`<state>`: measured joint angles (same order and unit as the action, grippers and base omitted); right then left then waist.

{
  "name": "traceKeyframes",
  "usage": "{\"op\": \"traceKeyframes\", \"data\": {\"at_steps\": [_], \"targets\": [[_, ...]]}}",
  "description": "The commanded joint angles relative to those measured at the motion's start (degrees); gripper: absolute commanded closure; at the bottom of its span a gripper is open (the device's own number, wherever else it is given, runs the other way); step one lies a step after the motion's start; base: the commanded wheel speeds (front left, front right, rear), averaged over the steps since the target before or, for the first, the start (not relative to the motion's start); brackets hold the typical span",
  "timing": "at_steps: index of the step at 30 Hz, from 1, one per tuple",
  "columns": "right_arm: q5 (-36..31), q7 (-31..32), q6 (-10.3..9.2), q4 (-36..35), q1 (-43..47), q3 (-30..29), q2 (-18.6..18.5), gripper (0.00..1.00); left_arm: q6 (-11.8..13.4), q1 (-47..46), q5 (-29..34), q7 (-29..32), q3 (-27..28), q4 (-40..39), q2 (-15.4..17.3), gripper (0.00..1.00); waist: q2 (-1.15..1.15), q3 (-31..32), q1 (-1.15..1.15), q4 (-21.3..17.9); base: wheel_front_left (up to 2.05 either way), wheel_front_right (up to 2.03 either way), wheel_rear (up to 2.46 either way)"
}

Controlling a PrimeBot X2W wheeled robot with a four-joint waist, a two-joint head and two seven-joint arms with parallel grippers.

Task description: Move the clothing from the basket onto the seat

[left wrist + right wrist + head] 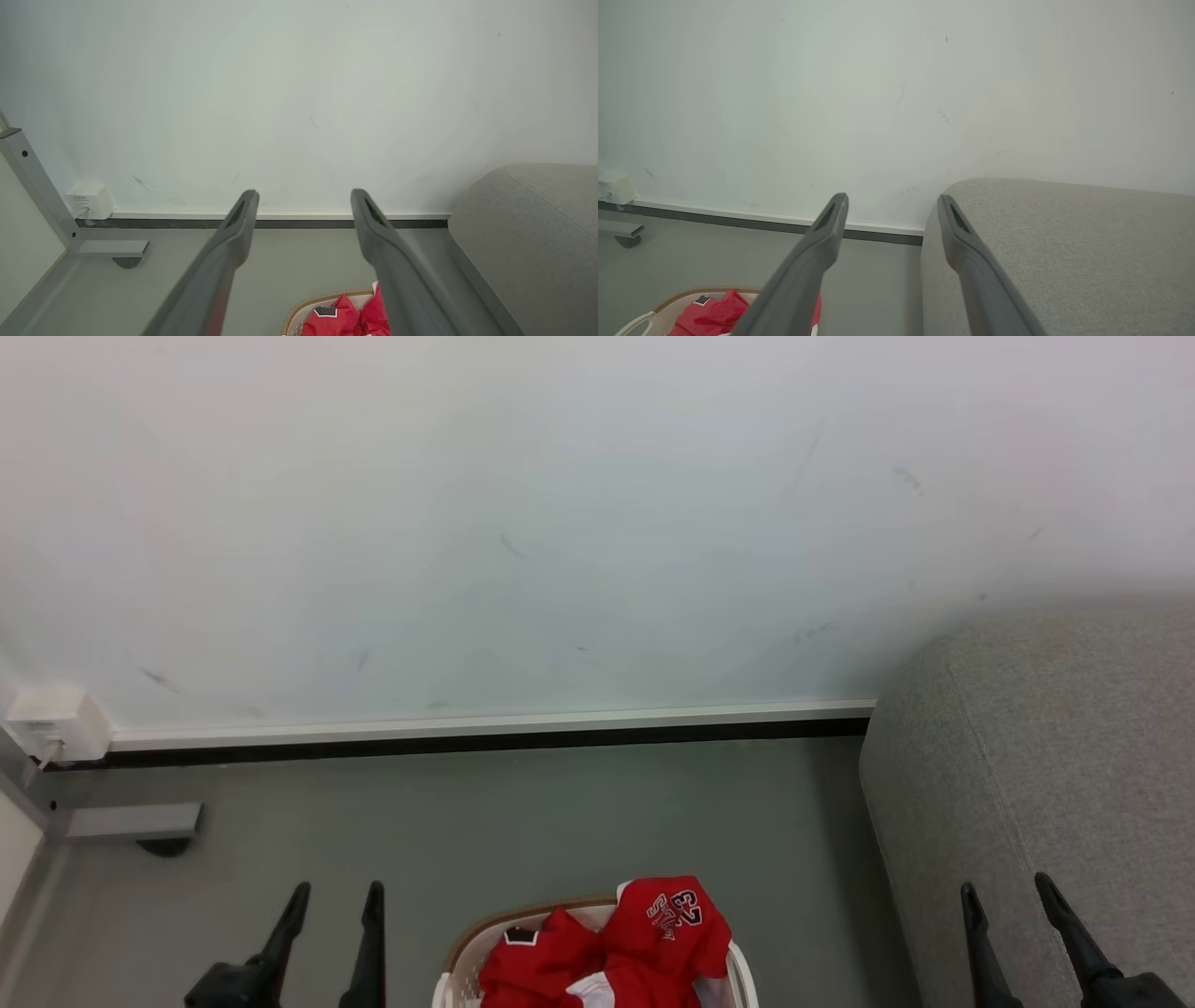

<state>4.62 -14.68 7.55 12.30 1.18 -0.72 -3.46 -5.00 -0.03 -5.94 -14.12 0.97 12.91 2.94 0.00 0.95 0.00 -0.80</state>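
On the floor (560, 821): basket (560, 905) is sitting between both grippers — red clothing (644, 943) is lying inside it.
Seat (1046, 775): is standing near the basket, on the right.
Left gripper (338, 889): fingers are standing wide apart — holding nothing.
Right gripper (1006, 885): fingers are standing wide apart, holding nothing.

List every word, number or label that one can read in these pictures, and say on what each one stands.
"23": black-and-white digits on the red jersey in the basket, upside down in the head view.
Word beside the 23, in the same lettering: creased and partly hidden, so it is not readable with certainty.
Small print on the white box at the left of the left wrist view: too small to read.
Black patch on the red cloth: no readable text.
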Motion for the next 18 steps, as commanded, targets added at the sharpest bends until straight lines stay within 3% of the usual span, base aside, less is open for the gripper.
{"op": "traceKeyframes", "data": {"at_steps": [1,9,18], "targets": [[-1.48,-0.25,-0.11,-0.10,0.33,-0.62,0.18,0.00,-0.01,0.55,1.90,-0.40,0.15,0.05,0.59,0.00,0.00,0.00,0.00,0.09,0.00,0.00,0.00],[-2.99,-0.56,-0.12,0.17,0.11,-1.59,0.70,0.00,-0.05,0.91,5.00,-1.10,0.31,0.36,0.54,0.00,0.00,0.06,0.00,0.24,0.00,0.00,0.00],[0.17,-0.43,-0.12,0.68,-0.47,-2.23,0.64,0.00,-0.24,0.98,2.93,-1.05,0.91,0.49,0.31,0.00,0.00,0.00,0.00,0.04,0.00,0.00,0.00]]}}
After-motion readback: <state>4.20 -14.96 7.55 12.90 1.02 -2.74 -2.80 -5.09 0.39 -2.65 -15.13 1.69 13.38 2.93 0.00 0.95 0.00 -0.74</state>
